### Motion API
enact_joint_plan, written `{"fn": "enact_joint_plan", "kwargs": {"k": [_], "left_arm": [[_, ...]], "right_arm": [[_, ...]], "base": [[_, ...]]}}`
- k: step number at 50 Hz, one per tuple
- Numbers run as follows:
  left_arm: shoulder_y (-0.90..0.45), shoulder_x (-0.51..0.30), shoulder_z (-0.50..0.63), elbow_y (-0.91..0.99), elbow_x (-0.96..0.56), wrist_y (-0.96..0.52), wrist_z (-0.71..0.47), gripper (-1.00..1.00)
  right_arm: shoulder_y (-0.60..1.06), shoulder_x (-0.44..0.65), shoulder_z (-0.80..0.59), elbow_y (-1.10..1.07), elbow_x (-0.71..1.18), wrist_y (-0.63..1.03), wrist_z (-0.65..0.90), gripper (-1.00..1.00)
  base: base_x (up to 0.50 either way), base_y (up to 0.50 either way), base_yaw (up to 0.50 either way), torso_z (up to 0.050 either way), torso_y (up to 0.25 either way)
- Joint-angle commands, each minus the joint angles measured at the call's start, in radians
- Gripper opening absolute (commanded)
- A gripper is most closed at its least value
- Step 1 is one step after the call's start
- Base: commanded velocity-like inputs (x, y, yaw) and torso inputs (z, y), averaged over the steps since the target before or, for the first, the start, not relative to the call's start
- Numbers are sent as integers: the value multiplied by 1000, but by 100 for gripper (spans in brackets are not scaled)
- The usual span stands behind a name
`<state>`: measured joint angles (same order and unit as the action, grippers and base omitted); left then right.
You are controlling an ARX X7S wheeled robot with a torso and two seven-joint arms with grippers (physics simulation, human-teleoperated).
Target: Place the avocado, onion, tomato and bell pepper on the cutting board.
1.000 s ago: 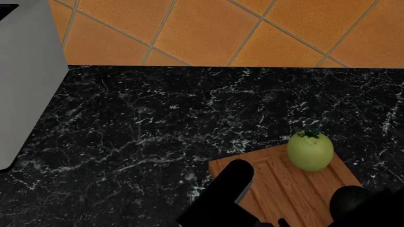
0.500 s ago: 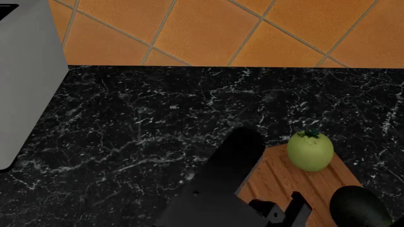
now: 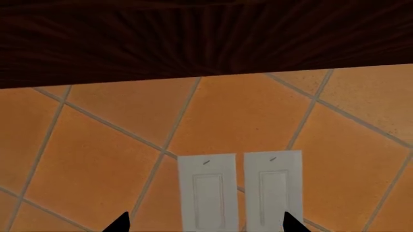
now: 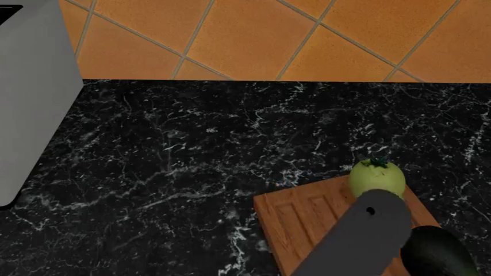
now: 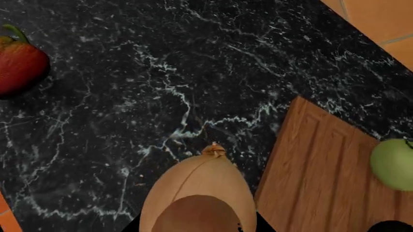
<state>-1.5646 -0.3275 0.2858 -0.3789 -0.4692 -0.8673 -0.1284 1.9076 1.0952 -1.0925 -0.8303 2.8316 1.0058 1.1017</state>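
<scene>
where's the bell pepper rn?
Only the right wrist view shows the bell pepper: it lies alone on the black counter, far from the cutting board.

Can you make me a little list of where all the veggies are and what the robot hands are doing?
tomato: on the cutting board, near its far edge
avocado: on the board, by the nearer right part
onion: in the right gripper, beside the board, not on it yet
bell pepper: lying on the black counter, away from the board
left gripper: raised, pointing at the tiled wall and two white switches; fingers spread apart, holding nothing
</scene>
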Motion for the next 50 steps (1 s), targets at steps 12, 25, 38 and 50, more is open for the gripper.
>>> {"fn": "enact_joint_plan", "kwargs": {"k": [12, 25, 38, 50], "left_arm": [[3, 26, -26, -2, 9, 2, 20, 100], [2, 27, -25, -6, 6, 5, 19, 100], [7, 27, -18, -14, 8, 15, 21, 100], [-6, 30, -15, -31, 9, 20, 23, 100]], "right_arm": [[-19, 289, 38, 34, -47, 121, -20, -100], [-9, 430, 48, 130, -66, 233, -11, -100], [-30, 475, 45, 244, -127, 287, -17, -100], [-66, 476, 23, 339, -226, 292, -46, -100]], "base": [[0, 0, 0, 0, 0], [0, 0, 0, 0, 0], [0, 0, 0, 0, 0], [0, 0, 0, 0, 0]]}}
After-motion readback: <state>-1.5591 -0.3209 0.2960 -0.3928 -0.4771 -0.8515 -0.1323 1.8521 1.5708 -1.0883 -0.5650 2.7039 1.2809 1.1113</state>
